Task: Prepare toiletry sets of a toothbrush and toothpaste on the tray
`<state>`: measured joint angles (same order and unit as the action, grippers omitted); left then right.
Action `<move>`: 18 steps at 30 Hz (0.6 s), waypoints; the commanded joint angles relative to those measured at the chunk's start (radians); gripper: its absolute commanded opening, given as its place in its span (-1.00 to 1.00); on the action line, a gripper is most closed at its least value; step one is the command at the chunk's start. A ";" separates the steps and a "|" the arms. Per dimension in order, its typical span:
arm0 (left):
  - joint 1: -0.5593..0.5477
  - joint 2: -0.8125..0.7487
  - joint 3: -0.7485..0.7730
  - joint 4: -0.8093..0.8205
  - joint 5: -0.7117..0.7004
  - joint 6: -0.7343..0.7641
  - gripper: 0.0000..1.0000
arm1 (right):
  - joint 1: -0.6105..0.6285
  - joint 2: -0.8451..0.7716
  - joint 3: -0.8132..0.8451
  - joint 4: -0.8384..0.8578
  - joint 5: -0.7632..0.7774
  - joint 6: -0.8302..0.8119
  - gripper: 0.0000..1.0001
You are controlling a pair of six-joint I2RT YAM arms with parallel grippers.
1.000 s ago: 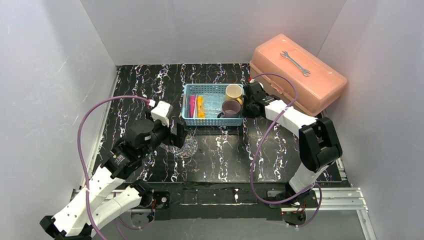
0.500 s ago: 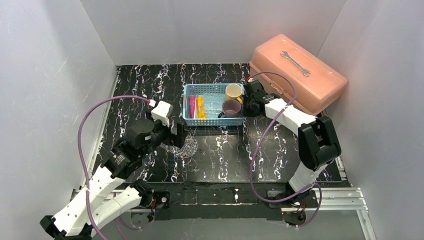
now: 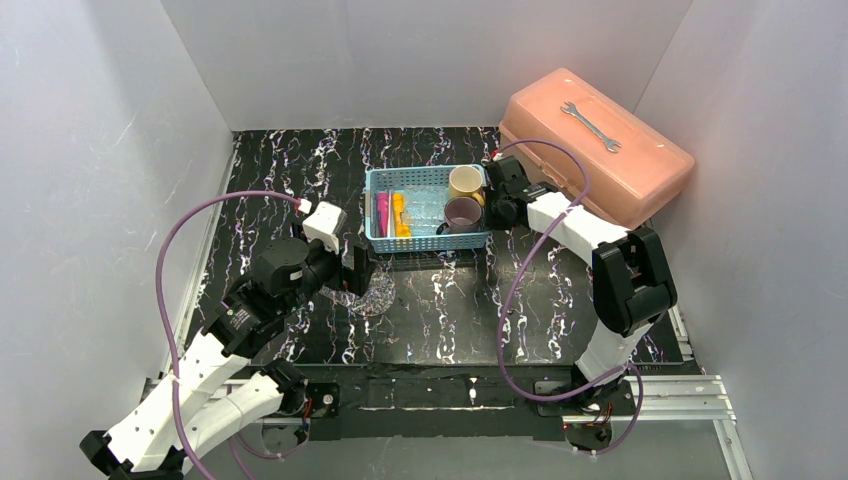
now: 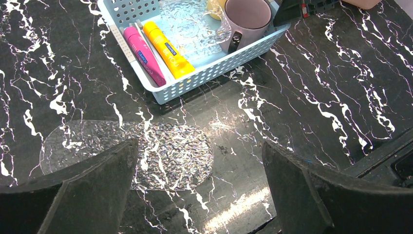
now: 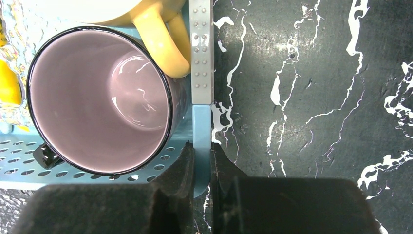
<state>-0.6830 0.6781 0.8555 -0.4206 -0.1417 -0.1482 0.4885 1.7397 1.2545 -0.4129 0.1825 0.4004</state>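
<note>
The clear glittery tray (image 4: pixel 165 156) lies flat on the black marble table in front of the light-blue basket (image 4: pixel 214 68). My left gripper (image 4: pixel 199 146) hovers open over the tray's right end, holding nothing. In the basket lie a pink tube (image 4: pixel 143 51) and a yellow tube (image 4: pixel 168 48), with a thin pale toothbrush (image 4: pixel 140 30) between them. In the top view the tray (image 3: pixel 376 296) sits just right of the left gripper (image 3: pixel 360 272). My right gripper (image 5: pixel 202 146) is shut on the basket's right rim (image 5: pixel 202 124).
A purple cup (image 5: pixel 97 102) and a yellow cup (image 5: pixel 165 46) stand in the basket's right end, beside a second clear textured piece (image 4: pixel 190 24). A pink toolbox (image 3: pixel 600 160) with a wrench (image 3: pixel 590 127) on its lid stands at the back right. White walls enclose the table.
The right arm's wrist has edged slightly toward the back, still clamped on the basket rim. The left arm and the tray have not moved.
</note>
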 commanded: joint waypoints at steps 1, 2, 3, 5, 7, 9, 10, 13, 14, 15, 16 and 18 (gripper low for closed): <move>-0.002 -0.001 0.016 -0.009 -0.001 0.013 0.97 | 0.007 0.014 0.031 0.019 0.051 0.001 -0.67; -0.002 0.000 0.015 -0.009 -0.001 0.013 0.97 | 0.007 0.014 0.035 0.017 0.053 0.003 -0.61; -0.002 0.000 0.016 -0.009 -0.001 0.014 0.97 | 0.007 0.014 0.039 0.014 0.055 0.006 -0.54; -0.002 -0.001 0.016 -0.008 -0.002 0.015 0.97 | 0.007 0.014 0.045 0.012 0.058 0.007 -0.40; -0.003 -0.002 0.014 -0.009 -0.002 0.015 0.97 | 0.007 0.015 0.051 0.007 0.061 0.008 -0.28; -0.002 -0.002 0.014 -0.009 -0.004 0.015 0.97 | 0.007 0.014 0.059 0.001 0.062 0.008 -0.22; -0.003 -0.002 0.014 -0.009 -0.005 0.015 0.97 | 0.007 0.011 0.063 -0.002 0.065 0.008 -0.20; -0.002 0.000 0.014 -0.009 -0.009 0.016 0.97 | 0.007 -0.006 0.074 -0.014 0.084 0.005 -0.11; -0.003 0.001 0.014 -0.009 -0.010 0.016 0.97 | 0.007 -0.015 0.078 -0.017 0.088 0.003 -0.09; -0.002 0.001 0.014 -0.009 -0.011 0.016 0.97 | 0.007 -0.024 0.081 -0.020 0.091 0.001 -0.07; -0.002 0.003 0.013 -0.009 -0.013 0.015 0.97 | 0.007 -0.034 0.084 -0.025 0.091 -0.002 -0.04; -0.003 0.007 0.014 -0.009 -0.015 0.014 0.97 | 0.008 -0.053 0.091 -0.038 0.086 -0.011 0.01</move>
<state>-0.6830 0.6792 0.8555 -0.4202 -0.1421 -0.1452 0.4938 1.7493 1.2934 -0.4252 0.2466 0.4099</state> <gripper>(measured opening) 0.983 0.483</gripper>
